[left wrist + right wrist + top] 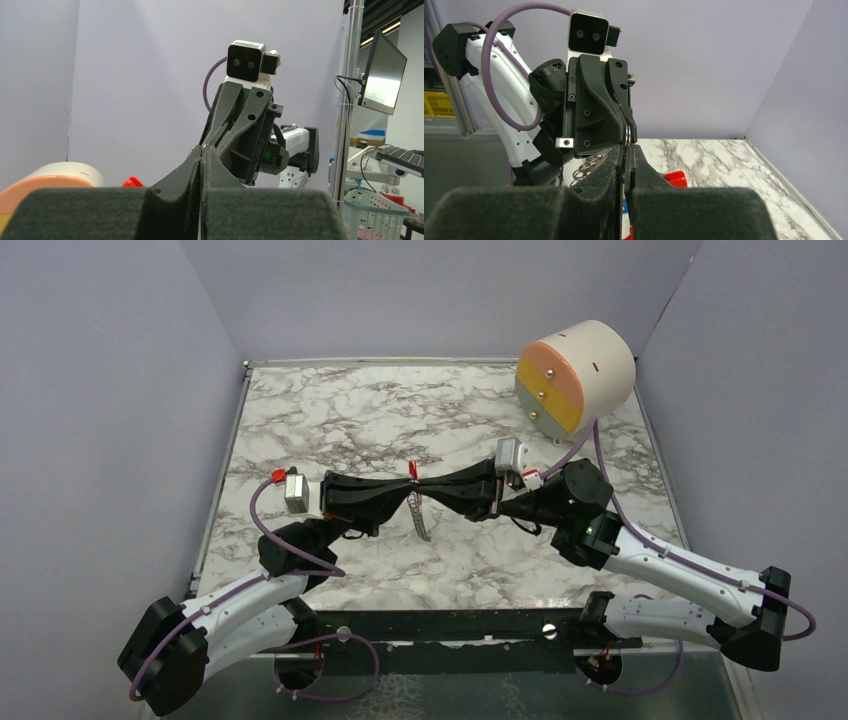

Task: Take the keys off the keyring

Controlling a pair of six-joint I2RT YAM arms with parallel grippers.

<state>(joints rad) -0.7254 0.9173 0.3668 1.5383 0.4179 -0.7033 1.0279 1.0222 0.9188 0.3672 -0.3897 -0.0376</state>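
Both grippers meet tip to tip above the middle of the marble table. My left gripper (403, 486) is shut; in the left wrist view (202, 148) a silvery glint shows at its tips. My right gripper (428, 487) is shut, and in its wrist view (626, 150) small blue bits of the key (623, 180) show between its jaws. The keyring's grey chain (421, 519) hangs down from where the tips meet, and its red piece (412, 470) sticks up above them. The chain (589, 167) and the red piece (675, 177) also show in the right wrist view. The red piece (131, 181) shows in the left wrist view.
A white drum (585, 365) with an orange and yellow face stands at the back right of the marble table (330, 410). Grey walls close in the table on three sides. A black bar (450, 625) runs along the near edge.
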